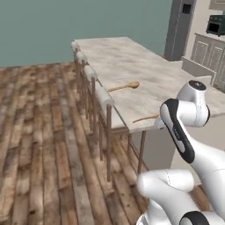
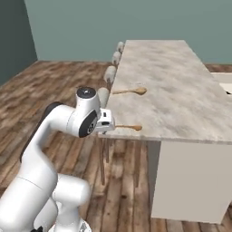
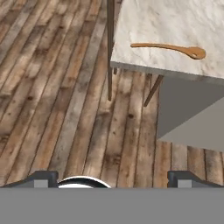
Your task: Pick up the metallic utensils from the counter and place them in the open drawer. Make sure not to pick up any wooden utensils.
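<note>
Tabletop (image 1: 132,66): long beige veined marble island with grey sides, running away from the base over a wood-plank floor (image 1: 39,145). A row of stools (image 1: 94,88) with pale seats and thin dark legs lines its left edge.

Two wooden utensils lie on the tabletop. A tan spoon (image 1: 124,86) sits about midway along, near the stool side, bowl toward the island's middle, handle pointing at the stools. An orange-brown stick utensil (image 2: 129,127) lies close to the near corner, roughly parallel to the near edge; in the hand view it has a long thin handle and a small rounded end. The two are well apart.

No metal knife or fork can be made out in these views. A pale box-like ledge (image 1: 197,69) juts out past the far right side of the island, below white cabinets (image 1: 211,52); whether it is the drawer I cannot tell.

Arm: elbow raised, wrist folded near the island's near corner, on the stool side. The hand looks down at the floor and the corner.

Gripper (image 3: 113,177): the two dark fingertips (image 3: 41,177) stand at opposite sides of the hand view's bottom, jaws spread wide, nothing between them. It is off the tabletop, above the floor, touching no utensil.
</note>
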{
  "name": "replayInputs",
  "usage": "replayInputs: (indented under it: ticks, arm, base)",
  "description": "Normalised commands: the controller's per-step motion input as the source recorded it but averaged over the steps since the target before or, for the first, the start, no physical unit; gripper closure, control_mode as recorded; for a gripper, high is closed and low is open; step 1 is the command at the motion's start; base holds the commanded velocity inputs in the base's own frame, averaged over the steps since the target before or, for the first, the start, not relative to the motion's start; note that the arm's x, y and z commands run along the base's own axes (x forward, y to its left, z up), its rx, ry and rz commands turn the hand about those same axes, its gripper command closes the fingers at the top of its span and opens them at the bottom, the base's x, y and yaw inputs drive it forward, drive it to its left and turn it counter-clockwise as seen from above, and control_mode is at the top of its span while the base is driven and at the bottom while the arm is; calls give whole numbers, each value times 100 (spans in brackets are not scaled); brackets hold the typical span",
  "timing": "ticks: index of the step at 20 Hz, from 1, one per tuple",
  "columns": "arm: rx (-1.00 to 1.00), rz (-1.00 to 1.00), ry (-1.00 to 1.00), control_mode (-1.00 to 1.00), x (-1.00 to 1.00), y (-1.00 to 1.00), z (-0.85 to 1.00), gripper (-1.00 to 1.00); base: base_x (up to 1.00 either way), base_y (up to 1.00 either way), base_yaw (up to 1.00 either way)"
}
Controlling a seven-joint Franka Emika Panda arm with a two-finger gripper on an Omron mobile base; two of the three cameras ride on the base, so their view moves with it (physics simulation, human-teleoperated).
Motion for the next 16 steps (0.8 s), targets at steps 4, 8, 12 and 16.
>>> replayInputs:
  ticks: [4,8,12,16]
  arm:
    - [0,0,0,100,0,0,0,-100]
    - [0,0,0,100,0,0,0,-100]
    - [0,0,0,100,0,0,0,-100]
    - [0,0,0,100,0,0,0,-100]
  base:
    - [19,100,-50]
    - [28,100,-49]
    - [51,100,-47]
    - [66,100,-45]
